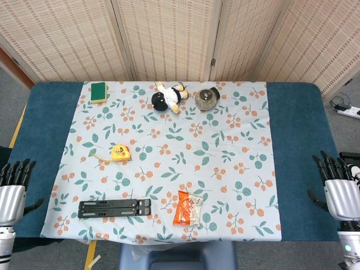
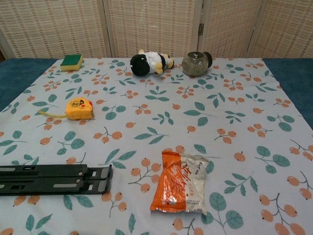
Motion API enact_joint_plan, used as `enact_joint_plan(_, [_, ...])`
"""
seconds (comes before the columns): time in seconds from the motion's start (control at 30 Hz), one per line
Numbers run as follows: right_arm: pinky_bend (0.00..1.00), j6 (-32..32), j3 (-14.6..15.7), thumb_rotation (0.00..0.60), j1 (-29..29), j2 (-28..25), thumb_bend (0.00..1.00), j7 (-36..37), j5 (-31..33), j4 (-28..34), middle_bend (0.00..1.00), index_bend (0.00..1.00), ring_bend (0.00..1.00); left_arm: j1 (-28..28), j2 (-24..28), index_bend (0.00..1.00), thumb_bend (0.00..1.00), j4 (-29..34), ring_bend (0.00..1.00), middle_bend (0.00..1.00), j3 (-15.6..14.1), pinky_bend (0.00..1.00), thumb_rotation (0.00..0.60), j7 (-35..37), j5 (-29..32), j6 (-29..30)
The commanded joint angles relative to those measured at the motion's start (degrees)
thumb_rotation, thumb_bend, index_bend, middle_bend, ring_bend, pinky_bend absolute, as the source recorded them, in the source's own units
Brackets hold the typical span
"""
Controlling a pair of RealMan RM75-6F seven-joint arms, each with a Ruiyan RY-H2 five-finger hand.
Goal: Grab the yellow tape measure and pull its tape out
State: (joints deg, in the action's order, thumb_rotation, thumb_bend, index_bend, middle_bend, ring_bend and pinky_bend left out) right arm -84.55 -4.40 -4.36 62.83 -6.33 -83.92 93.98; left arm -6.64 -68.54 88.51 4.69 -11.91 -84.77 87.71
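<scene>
Yellow tape measure [image 1: 120,152] lies on the floral tablecloth [image 1: 225,169], at about 9 o'clock from the cloth's centre, with a short length of tape showing toward 9 o'clock from its case; the tape's end is too small to make out. Neither hand touches it. Left hand [image 1: 12,191] and right hand [image 1: 339,188] appear only in the head view, at the 8 o'clock and 4 o'clock corners of the frame, both cut off by the picture edges; the fingers of each point toward 12 o'clock, apart and holding nothing. Both rest over the blue table cover [image 1: 298,140], well apart from the tape measure. The chest view shows no hand. It does show the tape measure [image 2: 79,108] from the side and the print on the orange snack packet [image 2: 181,182], which cannot be read. The black folding stand [image 2: 49,178] is cut off at that view's left edge. At 12 o'clock sit a green sponge [image 1: 99,92], a plush toy [image 1: 169,97] lying on its side, and a tipped glass jar [image 1: 206,98].
</scene>
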Motion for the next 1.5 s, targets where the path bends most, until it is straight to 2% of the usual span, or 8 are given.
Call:
enact_joint_plan(0.03, [0.00, 0.1, 0.0, 0.600, -0.1, 0.1, 0.33, 0.1, 0.1, -0.1, 0.00, 0.00, 0.07, -0.1, -0.2, 0.12, 0.18, -0.1, 0.07, 0.09, 0.3, 0.00, 0.600, -0.5, 0.2, -0.5])
enact_joint_plan(0.47, [0.00, 0.0, -0.3, 0.600, 0.0, 0.2, 0.33, 0.7, 0.5, -0.3, 0.00, 0.00, 0.08, -0.9, 0.2, 0.12, 0.18, 1.1, 0.08, 0.09, 0.4, 0.00, 0.600, -1.6, 1.1, -2.2])
enact_joint_plan(0.77, [0.00, -0.3, -0.8, 0.600, -0.1, 0.2, 0.33, 0.5, 0.7, -0.1, 0.00, 0.00, 0.08, -5.0, 1.1, 0.14, 0.18, 2.3, 0.09, 0.10, 1.8, 0.00, 0.600, -0.9, 0.7, -7.0])
enact_joint_plan(1.0, [0.00, -0.6, -1.5, 0.600, -0.4, -0.3, 0.33, -0.3, 0.9, 0.6, 0.00, 0.00, 0.08, -11.4, -0.3, 0.15, 0.19, 1.7, 0.10, 0.11, 4.4, 0.00, 0.600, 1.2, 1.0, -13.5])
enact_joint_plan(1.2, [0.00, -1.4, -1.7, 0.600, -0.1, -0.7, 0.33, -0.2, 0.9, 0.7, 0.00, 0.00, 0.09, -17.9, -2.8, 0.16, 0.19, 0.1, 0.12, 0.12, 6.4, 0.00, 0.600, 2.5, 3.5, -21.7])
enact_joint_plan(1.5, [0.00, -1.9, -1.5, 0.600, 0.3, -1.2, 0.33, 0.5, 0.7, 0.4, 0.00, 0.00, 0.09, -27.3, -10.6, 0.14, 0.19, -7.7, 0.10, 0.12, 8.8, 0.00, 0.600, 0.5, 10.8, -33.1])
